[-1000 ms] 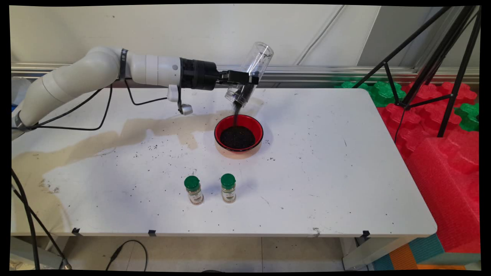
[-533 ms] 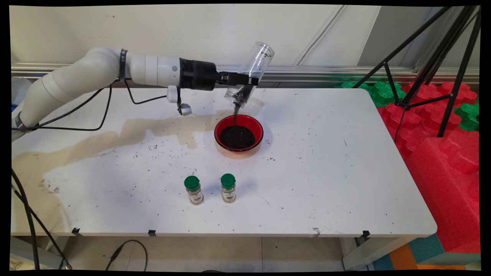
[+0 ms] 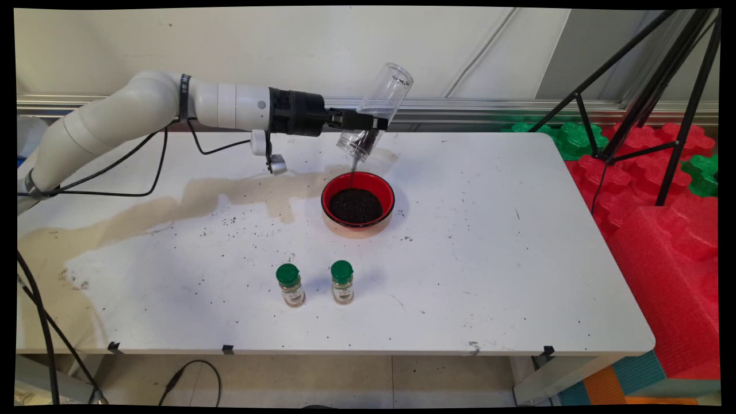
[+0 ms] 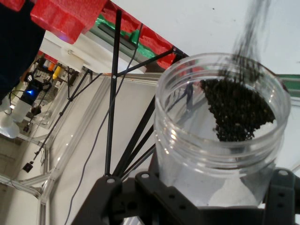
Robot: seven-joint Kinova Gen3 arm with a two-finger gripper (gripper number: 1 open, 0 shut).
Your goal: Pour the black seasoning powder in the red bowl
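Clear plastic jar (image 3: pixel 375 112) is held in the air by the black gripper (image 3: pixel 376 122), with the fingers closed on its sides at about its middle. The jar is tipped, so its open mouth points down and to the left, and its flat bottom points up toward the wall. A thin stream of dark grains (image 3: pixel 352 172) is seen falling from the mouth into the red bowl (image 3: pixel 386 190) right below it. In the hand view, a small heap of dark grains (image 4: pixel 238 110) is seen lying at the low side of the jar's (image 4: pixel 220 140) mouth, and the gripper's (image 4: pixel 201 199) black linkage is seen pressed around the jar's body. The bowl is set on the white table (image 3: pixel 489 230), a little past the middle toward the far edge, and it is already filled with dark grains most of the way up. A little open air is left between the jar's mouth and the bowl's rim. Loose dark grains are scattered on the table around the bowl and to its left. Two small spice bottles with green lids (image 3: pixel 287 283) (image 3: pixel 342 281) are stood side by side nearer the front edge, well apart from the bowl. The right half of the table is bare. A black tripod (image 3: pixel 644 86) is stood past the table's right far corner, beside red and green foam blocks (image 3: pixel 673 230).
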